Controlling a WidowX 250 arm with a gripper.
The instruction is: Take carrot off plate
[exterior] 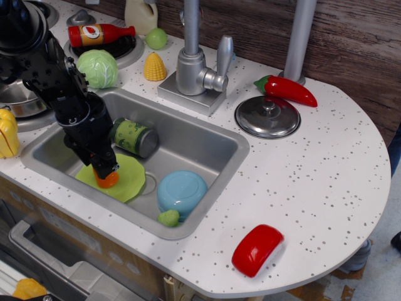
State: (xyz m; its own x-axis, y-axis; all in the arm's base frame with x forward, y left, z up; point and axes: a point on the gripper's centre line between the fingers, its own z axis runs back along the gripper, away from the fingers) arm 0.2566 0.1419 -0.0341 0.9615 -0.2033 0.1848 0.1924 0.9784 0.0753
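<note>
I see a toy kitchen counter (326, 163), white with dark speckles, with a steel sink (207, 141) set into it; at the back left lies a red bottle (100, 34) with a white and orange label, its writing too small for me to read; inside the sink a can (133, 137) lies on its side with a green label, also unreadable; the sink also holds the plate (128, 180), lime green and flat, a light-blue bowl (182, 192) turned upside down just beside it, and a small green lump (168, 218) touching the bowl's near edge; my black arm reaches down into the sink, and its tool (105, 173) is closed around the top of the carrot (108, 181), of which only the orange lower end shows, resting on the plate's left part; on the counter behind the sink I see a cabbage (98, 68), yellow corn (155, 67) and a silver tap (194, 63); to the right lie a red chili pepper (287, 89), a steel pot lid (268, 116), and near the front edge a glossy red oblong (257, 249)
</note>
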